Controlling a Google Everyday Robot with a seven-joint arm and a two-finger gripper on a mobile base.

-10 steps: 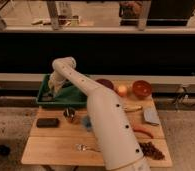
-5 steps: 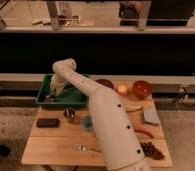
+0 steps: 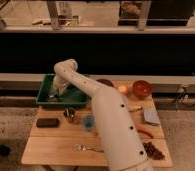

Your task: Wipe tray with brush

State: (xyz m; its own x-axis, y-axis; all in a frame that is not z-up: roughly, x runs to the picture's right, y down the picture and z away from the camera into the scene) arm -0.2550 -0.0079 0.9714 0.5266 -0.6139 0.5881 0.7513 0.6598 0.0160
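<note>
Dark glass panels and a pale rail run across the background, and in front of them stands 1 wooden desk (image 3: pixel 56 145) on a speckled floor. At its back left corner lies 1 green tray (image 3: pixel 43 97), the biggest container here, with raised sloping sides. The robot's 1 white arm (image 3: pixel 116 125) rises from the lower right, bends at an elbow above the tray, and drops into it, so that the hand (image 3: pixel 56 92) sits low over the tray's left part. Just below the hand, on the tray floor, is 1 small pale grey brush (image 3: pixel 52 97); hand and brush blur together, and I cannot tell how far the hand is open or whether it has hold of the brush. Outside the tray, along its front, are 1 flat black block (image 3: pixel 47 122), 1 small metal cup (image 3: pixel 69 114) and 1 blue cup (image 3: pixel 88 121) (the 2 cups stand near each other). Near the front edge lies 1 fork (image 3: pixel 88 148). At the back right are 2 round bowls, 1 dark bowl (image 3: pixel 106 82) partly behind the arm and 1 red-brown bowl (image 3: pixel 142 88), with 1 orange-yellow fruit (image 3: pixel 122 89) between them. Right of the arm lie 1 flat grey piece (image 3: pixel 151 116) and 1 dark red cluster (image 3: pixel 152 150). Whether anything carries a label or writing cannot be told.
</note>
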